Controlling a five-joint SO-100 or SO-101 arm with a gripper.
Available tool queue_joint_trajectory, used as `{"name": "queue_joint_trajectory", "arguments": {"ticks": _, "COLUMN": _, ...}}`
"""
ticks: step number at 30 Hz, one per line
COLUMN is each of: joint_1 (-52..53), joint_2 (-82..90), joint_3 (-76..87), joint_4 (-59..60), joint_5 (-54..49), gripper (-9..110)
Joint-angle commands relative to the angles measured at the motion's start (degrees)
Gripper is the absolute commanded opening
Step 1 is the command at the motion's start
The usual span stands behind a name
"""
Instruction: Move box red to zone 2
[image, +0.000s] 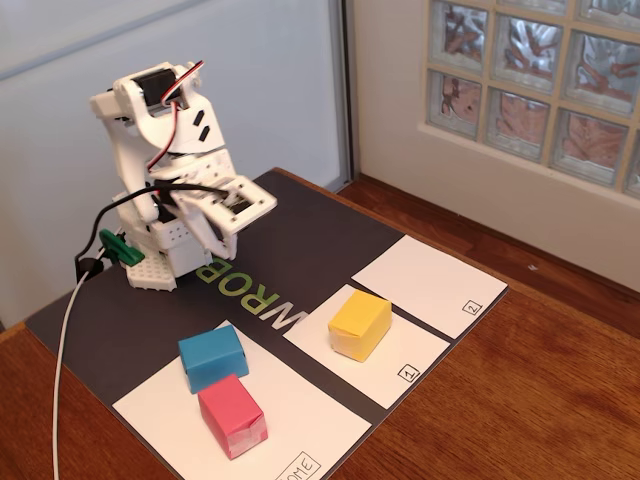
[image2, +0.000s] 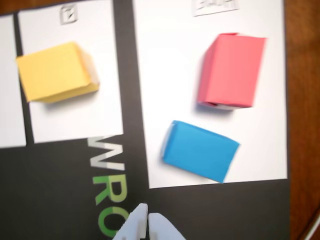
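Observation:
The red box (image: 232, 416) sits on the white home zone (image: 160, 415) at the mat's near edge, beside a blue box (image: 212, 357). In the wrist view the red box (image2: 231, 70) is at the upper right and the blue box (image2: 200, 150) below it. Zone 2 (image: 430, 283) is the bare white rectangle at the mat's right end. My white gripper (image: 213, 243) is folded back near the arm's base, far from the boxes. In the wrist view the gripper (image2: 148, 216) shows at the bottom edge, fingertips together, holding nothing.
A yellow box (image: 359, 324) sits on zone 1 (image: 420, 352), also in the wrist view (image2: 56, 72). The black mat (image: 300, 240) lies on a wooden table (image: 540, 400). A wall with glass blocks (image: 530, 80) stands behind. A white cable (image: 62, 360) hangs at the left.

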Motion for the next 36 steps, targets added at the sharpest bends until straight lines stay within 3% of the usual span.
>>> {"name": "queue_joint_trajectory", "arguments": {"ticks": 1, "joint_1": 4.9, "joint_2": -7.4, "joint_3": -9.0, "joint_4": -0.9, "joint_5": 1.5, "gripper": 0}}
{"name": "queue_joint_trajectory", "arguments": {"ticks": 9, "joint_1": 11.6, "joint_2": -27.0, "joint_3": -21.5, "joint_4": -6.5, "joint_5": -1.7, "gripper": 0}}
{"name": "queue_joint_trajectory", "arguments": {"ticks": 17, "joint_1": 9.8, "joint_2": -42.3, "joint_3": -29.5, "joint_4": -10.3, "joint_5": -3.8, "gripper": 0}}
{"name": "queue_joint_trajectory", "arguments": {"ticks": 26, "joint_1": 6.5, "joint_2": -49.1, "joint_3": -30.2, "joint_4": -9.1, "joint_5": 1.7, "gripper": 5}}
{"name": "queue_joint_trajectory", "arguments": {"ticks": 32, "joint_1": 6.5, "joint_2": -56.6, "joint_3": -40.0, "joint_4": -4.7, "joint_5": -1.7, "gripper": 6}}
{"name": "queue_joint_trajectory", "arguments": {"ticks": 36, "joint_1": 6.6, "joint_2": -64.4, "joint_3": -54.5, "joint_4": 3.7, "joint_5": -6.8, "gripper": 28}}
